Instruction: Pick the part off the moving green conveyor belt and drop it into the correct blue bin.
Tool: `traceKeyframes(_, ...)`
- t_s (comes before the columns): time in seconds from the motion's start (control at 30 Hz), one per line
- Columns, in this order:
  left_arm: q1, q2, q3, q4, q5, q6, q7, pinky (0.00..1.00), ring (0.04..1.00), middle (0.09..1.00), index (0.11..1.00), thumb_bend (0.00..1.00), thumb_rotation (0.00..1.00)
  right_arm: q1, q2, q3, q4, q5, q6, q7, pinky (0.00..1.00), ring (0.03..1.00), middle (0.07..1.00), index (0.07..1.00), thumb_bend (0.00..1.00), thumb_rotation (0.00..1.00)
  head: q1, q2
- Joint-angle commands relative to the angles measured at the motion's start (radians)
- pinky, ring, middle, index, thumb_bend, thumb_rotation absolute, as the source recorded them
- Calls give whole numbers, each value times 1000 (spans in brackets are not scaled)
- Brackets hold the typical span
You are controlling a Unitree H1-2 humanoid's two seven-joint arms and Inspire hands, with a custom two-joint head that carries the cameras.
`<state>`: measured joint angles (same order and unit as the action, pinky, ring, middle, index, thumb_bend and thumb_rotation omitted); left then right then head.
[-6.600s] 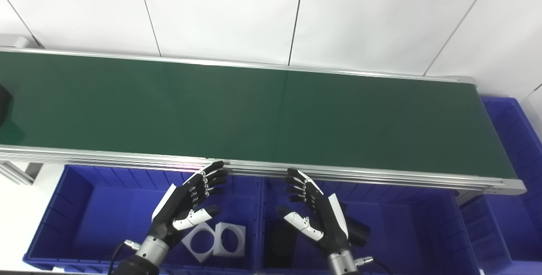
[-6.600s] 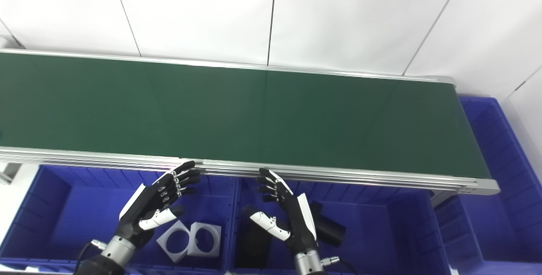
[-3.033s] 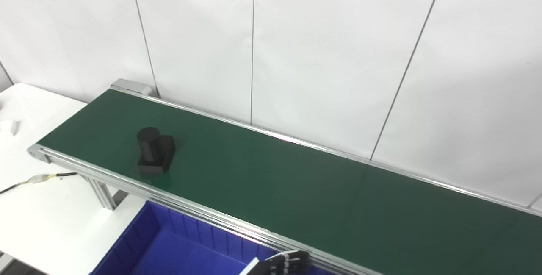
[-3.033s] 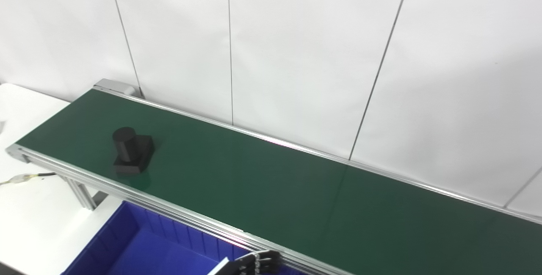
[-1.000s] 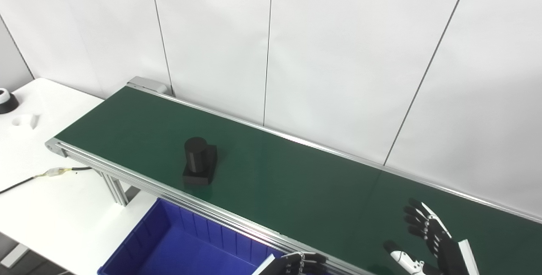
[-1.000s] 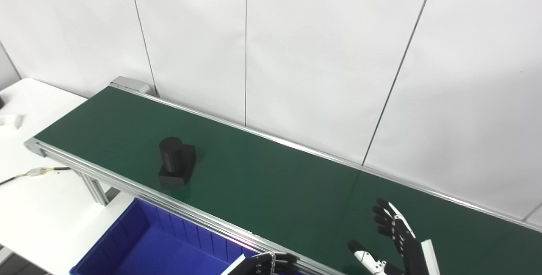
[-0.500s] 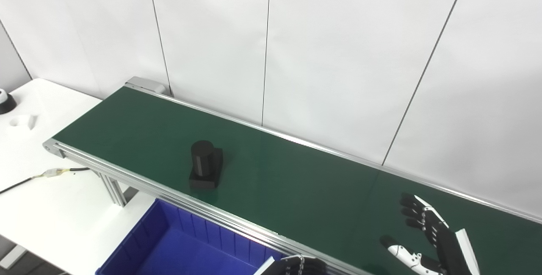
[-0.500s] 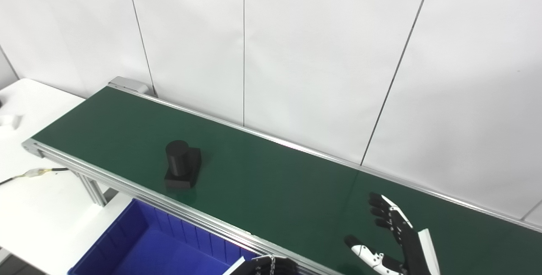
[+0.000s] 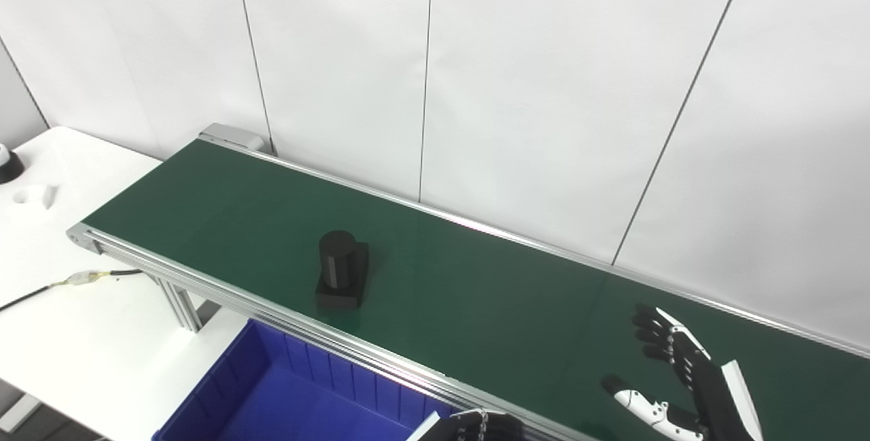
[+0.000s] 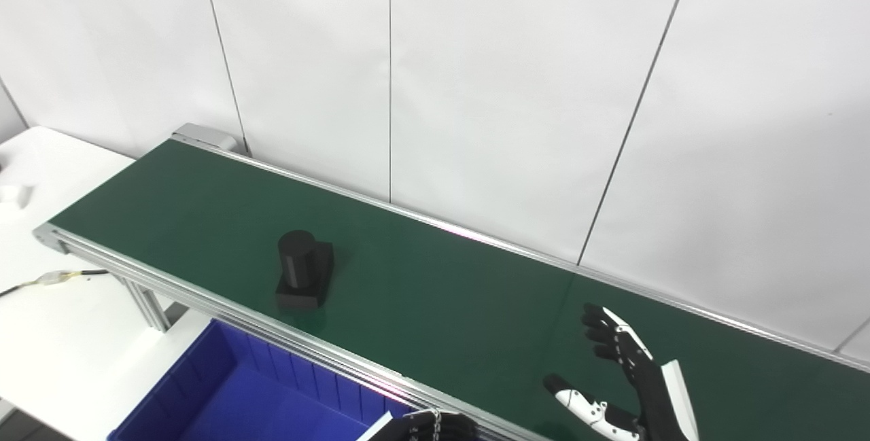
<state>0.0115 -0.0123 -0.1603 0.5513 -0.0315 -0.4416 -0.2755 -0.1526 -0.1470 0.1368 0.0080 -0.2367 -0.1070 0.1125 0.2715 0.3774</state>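
Part (image 9: 342, 271) sat upright on belt (image 9: 476, 298) at 8 o'clock | right hand (image 9: 686, 386) splayed, empty, at 4 o'clock | left hand (image 9: 476, 425) at 6 o'clock, grip unclear

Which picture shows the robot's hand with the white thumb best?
The right eye view shows the right hand best: open above the green belt, fingers spread, thumb fully visible. The left eye view shows the same hand, but nearer the corner, more of it cut off.
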Motion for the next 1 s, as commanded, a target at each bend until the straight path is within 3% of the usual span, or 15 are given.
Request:
traceKeyframes(0.0,-20,-8,-6,-24,-3,-24,-6,688,764,789,831,995,310,-49,0,2,2,0,-31,-5,756,806,826,856,627,316,-3,2)
traceKeyframes(0.33,-24,-9,-2,-16,-9,-24,-8,679,756,795,829,1000,313,-130,-6,3,122,-3,-48,-9,775,828,847,863,659,382,-12,0)
traceKeyframes(0.63,-27,-8,-3,-13,-2,-24,-4,688,764,801,837,1000,339,-152,-14,-1,118,-1,-39,-6,778,834,849,871,676,390,-21,3)
traceKeyframes(0.97,-28,-7,-2,-12,-7,-24,-7,690,765,798,841,1000,324,-206,-34,24,121,-14,-49,27,809,863,871,880,774,445,-27,4)
